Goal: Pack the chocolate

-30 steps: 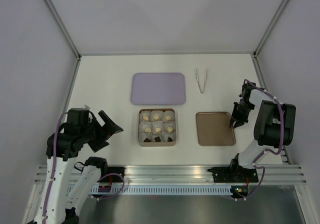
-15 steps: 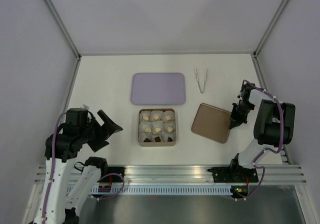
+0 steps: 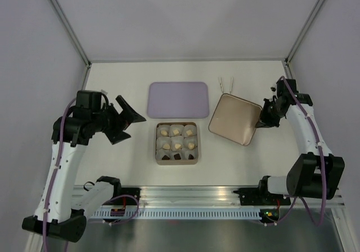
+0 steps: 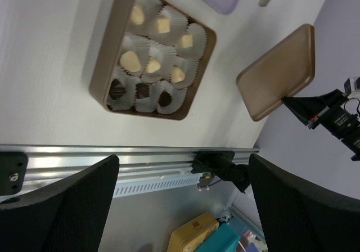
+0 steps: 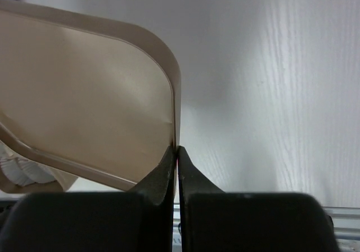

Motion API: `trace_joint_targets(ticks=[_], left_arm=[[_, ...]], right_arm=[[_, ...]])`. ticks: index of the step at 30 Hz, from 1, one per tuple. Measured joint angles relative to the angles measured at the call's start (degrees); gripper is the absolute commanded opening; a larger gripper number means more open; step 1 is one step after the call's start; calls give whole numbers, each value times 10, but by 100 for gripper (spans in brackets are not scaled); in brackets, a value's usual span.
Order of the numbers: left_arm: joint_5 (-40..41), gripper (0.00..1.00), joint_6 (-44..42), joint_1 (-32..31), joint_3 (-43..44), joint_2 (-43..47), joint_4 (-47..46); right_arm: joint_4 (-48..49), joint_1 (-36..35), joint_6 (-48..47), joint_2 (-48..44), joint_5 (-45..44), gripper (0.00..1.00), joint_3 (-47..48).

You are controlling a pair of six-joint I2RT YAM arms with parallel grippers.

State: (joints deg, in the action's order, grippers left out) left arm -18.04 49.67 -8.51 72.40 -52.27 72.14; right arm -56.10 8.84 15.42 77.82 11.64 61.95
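A white tabletop (image 3: 112, 83) stands enclosed by plain pale grey panels (image 3: 185, 16) at the back and sides, joined by aluminium corner posts (image 3: 67, 27). An aluminium rail (image 3: 191, 194) runs along its near edge. The light is even. Beneath are possibly yellow and teal boxes (image 4: 194, 232).

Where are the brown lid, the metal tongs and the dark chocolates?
brown lid (image 3: 233, 120), top view, middle of its face
metal tongs (image 3: 221, 84), top view, one arm
dark chocolates (image 4: 143, 90), left wrist view, middle piece
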Motion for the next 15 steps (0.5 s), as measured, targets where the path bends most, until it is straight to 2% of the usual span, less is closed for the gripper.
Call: trace_joint_targets(ticks=[4,9,12,15], left_arm=[[-20,100,10,-54,38,-64,-54],[-22,100,15,-195,116,-180,-120],[-25,100,15,-229,150,-238,-143],[-26,99,15,-236,167,-268,-159]], right_arm=[[-35,-73,34,-8,9,0,88],[-49,-214,76,16,22,1,217],[-56,-283,92,39,37,0,274],[-61,-333,103,59,49,0,312]])
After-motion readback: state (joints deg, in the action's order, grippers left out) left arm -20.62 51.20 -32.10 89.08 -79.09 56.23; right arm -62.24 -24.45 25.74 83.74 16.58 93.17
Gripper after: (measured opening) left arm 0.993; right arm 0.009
